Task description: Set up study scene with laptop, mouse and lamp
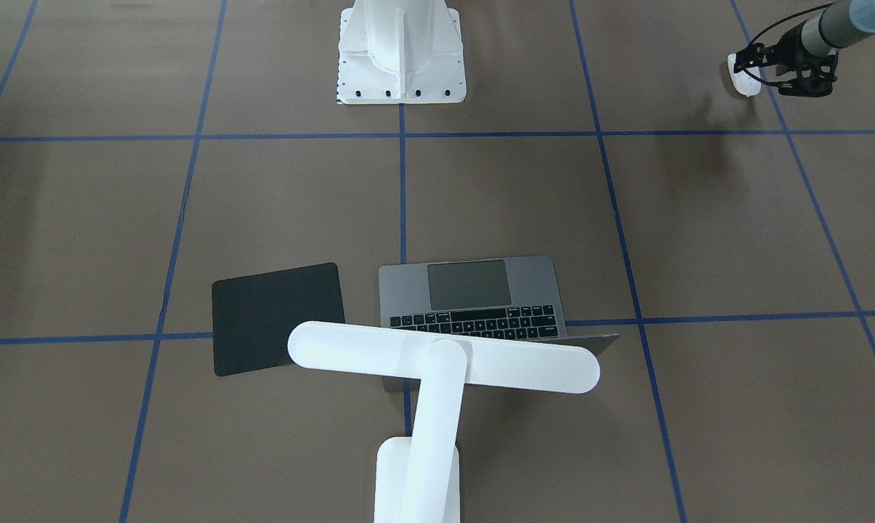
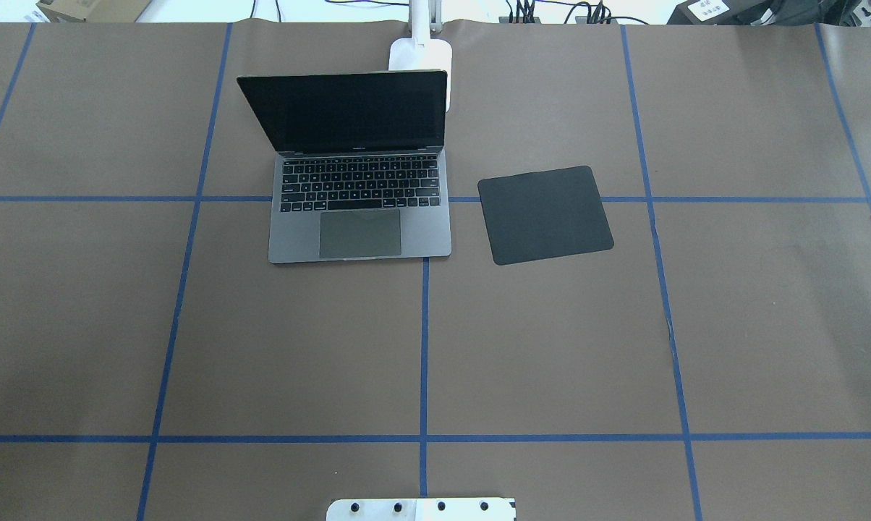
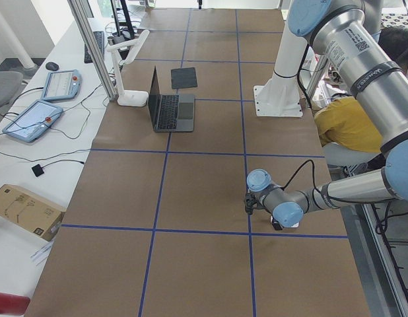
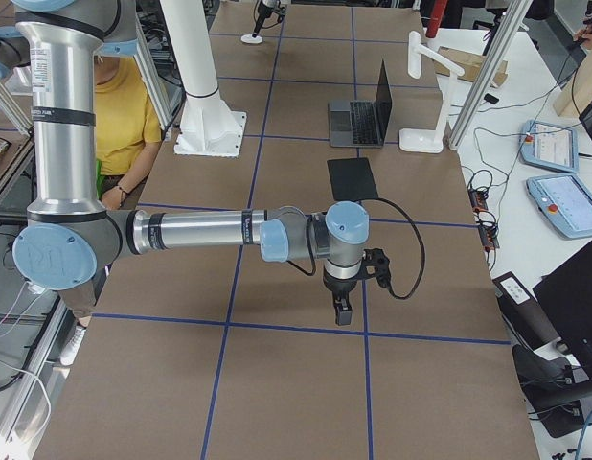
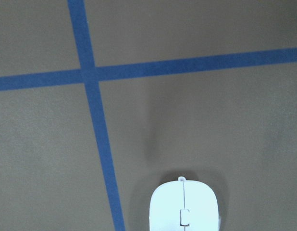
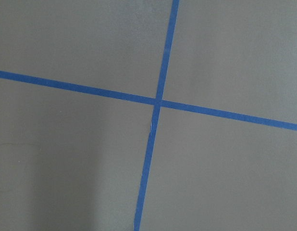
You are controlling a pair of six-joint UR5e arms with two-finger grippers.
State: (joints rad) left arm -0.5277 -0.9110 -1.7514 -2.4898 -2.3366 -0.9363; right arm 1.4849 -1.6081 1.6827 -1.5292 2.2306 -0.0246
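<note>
Front view: the laptop (image 1: 474,298) sits open at 6 o'clock with the lamp (image 1: 445,359) standing behind its screen, so both look placed. The black mat (image 1: 277,316) is bare. At 2 o'clock my left gripper (image 1: 747,67) is open above the mouse (image 1: 741,81), well apart from the mat. Grasping the mouse and carrying it over is what's left, I judge.

Overhead: the brown table (image 2: 551,347) is taped in blue squares.

Right side view: the right gripper (image 4: 343,309) points down; whether it is released or clenched I cannot tell. Control pendants (image 4: 562,203) lie at 3 o'clock.
</note>
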